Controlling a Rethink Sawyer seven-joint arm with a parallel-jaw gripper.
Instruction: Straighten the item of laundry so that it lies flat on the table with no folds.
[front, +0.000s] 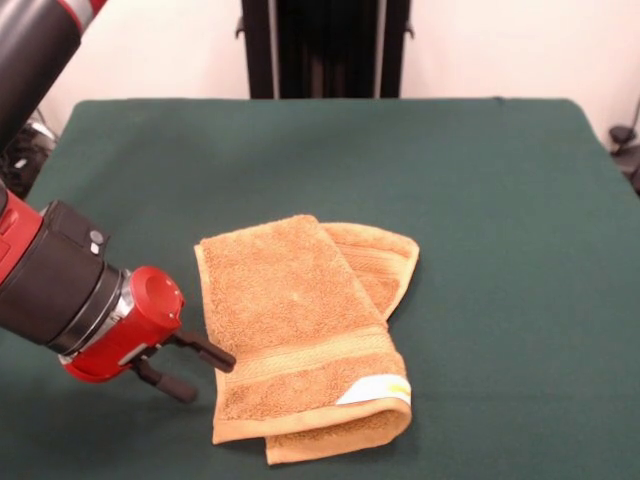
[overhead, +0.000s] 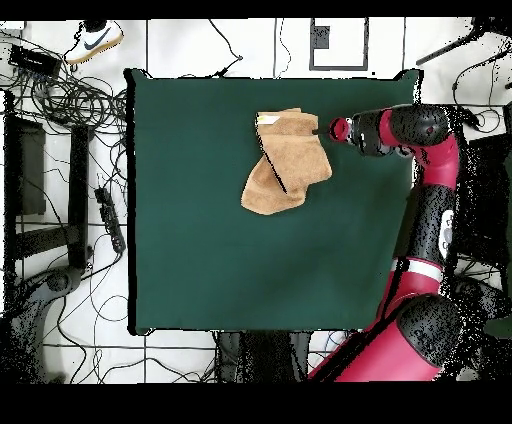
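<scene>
White wall (front: 160, 50), tiled floor (overhead: 180, 360), tangled cables (overhead: 75, 100), shoe (overhead: 97, 38)

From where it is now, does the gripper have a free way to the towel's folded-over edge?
Probably yes. The gripper sits right beside the towel, fingers apart, with only bare table around and nothing between them.

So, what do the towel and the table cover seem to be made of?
The towel looks like orange-tan terry cloth: a fuzzy looped pile, with a smoother woven band. The table cover looks like dark green matte fabric, perhaps felt; no shine shows.
</scene>
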